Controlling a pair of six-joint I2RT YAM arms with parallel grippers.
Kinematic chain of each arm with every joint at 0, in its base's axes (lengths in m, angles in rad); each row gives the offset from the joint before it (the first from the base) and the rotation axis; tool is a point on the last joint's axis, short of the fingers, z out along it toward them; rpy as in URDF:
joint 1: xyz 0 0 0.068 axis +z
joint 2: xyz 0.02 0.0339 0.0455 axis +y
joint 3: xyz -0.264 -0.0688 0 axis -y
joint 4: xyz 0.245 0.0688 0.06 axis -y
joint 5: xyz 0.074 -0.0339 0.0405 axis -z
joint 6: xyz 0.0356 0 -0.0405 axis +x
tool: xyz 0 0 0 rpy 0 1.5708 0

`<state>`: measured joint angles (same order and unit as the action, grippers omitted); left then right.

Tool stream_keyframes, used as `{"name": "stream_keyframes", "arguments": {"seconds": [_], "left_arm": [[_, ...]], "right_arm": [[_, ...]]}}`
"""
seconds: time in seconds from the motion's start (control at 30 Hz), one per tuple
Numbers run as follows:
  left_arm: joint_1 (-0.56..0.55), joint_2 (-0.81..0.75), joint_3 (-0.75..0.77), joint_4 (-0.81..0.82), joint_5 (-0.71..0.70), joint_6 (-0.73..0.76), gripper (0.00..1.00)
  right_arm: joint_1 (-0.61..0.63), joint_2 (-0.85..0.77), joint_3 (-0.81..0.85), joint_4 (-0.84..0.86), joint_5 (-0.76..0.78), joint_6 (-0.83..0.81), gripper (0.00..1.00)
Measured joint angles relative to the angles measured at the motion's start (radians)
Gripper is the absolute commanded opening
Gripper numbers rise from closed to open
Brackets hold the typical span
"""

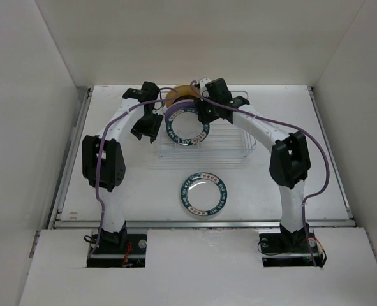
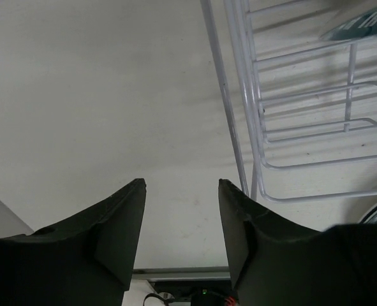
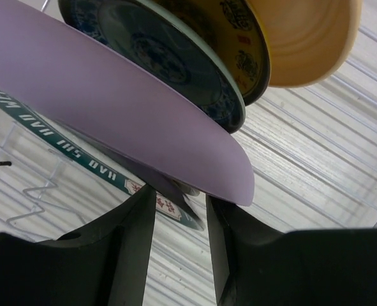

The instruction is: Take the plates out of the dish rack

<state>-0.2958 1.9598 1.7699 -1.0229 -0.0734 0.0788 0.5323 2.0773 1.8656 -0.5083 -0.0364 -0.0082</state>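
The silver wire dish rack (image 1: 229, 145) stands at the table's back centre. In it stand a white plate with a teal patterned rim (image 1: 187, 127), a lilac plate (image 1: 173, 109) behind it and a tan-yellow plate (image 1: 179, 95) at the back. My right gripper (image 1: 207, 116) is open inside the rack. In the right wrist view its fingertips (image 3: 180, 194) straddle the lower edge of the teal-rimmed plate (image 3: 60, 141), without clamping it. Two smaller dark-rimmed plates (image 3: 175, 51) and the tan one (image 3: 306, 38) stand behind. My left gripper (image 1: 147, 127) (image 2: 182, 182) is open and empty, left of the rack.
A second teal-rimmed plate (image 1: 203, 194) lies flat on the table in front of the rack. The rack's left wire wall (image 2: 249, 121) is just right of my left fingers. White enclosure walls stand at the back and both sides.
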Motion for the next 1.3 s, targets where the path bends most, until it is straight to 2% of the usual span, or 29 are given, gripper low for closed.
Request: {"name": "stream_keyframes", "arguments": {"seconds": [0.07, 0.1, 0.13, 0.23, 0.37, 0.73, 0.87, 1.0, 1.13, 1.3], "left_arm": [[0.003, 0.001, 0.0, -0.001, 0.023, -0.004, 0.37], [0.003, 0.002, 0.002, -0.001, 0.036, -0.006, 0.28], [0.001, 0.003, 0.005, -0.004, 0.05, -0.009, 0.23], [0.0, 0.019, 0.023, -0.013, 0.079, -0.014, 0.1], [0.002, 0.042, 0.037, -0.028, 0.108, -0.021, 0.0], [0.011, 0.051, 0.074, -0.068, 0.145, -0.061, 0.0], [0.014, 0.051, 0.08, -0.074, 0.152, -0.071, 0.0], [0.014, 0.051, 0.081, -0.081, 0.152, -0.074, 0.0], [0.014, 0.051, 0.084, -0.085, 0.151, -0.079, 0.06], [0.015, 0.051, 0.085, -0.085, 0.134, -0.08, 0.16]], "right_arm": [[0.003, 0.007, 0.0, 0.0, 0.011, -0.008, 0.37], [0.005, 0.009, 0.0, 0.0, 0.015, -0.014, 0.32], [0.005, 0.009, 0.0, 0.0, 0.017, -0.022, 0.19], [0.005, 0.009, 0.0, 0.0, 0.0, -0.06, 0.03], [0.021, 0.007, -0.001, 0.024, -0.032, -0.105, 0.0], [0.058, -0.098, -0.049, 0.039, 0.069, -0.161, 0.0], [0.056, -0.205, -0.05, -0.001, 0.095, -0.135, 0.0], [0.058, -0.38, -0.099, -0.011, 0.088, -0.055, 0.0], [0.044, -0.577, -0.212, -0.05, 0.028, 0.018, 0.0], [0.05, -0.733, -0.434, -0.115, -0.172, 0.121, 0.0]]}}
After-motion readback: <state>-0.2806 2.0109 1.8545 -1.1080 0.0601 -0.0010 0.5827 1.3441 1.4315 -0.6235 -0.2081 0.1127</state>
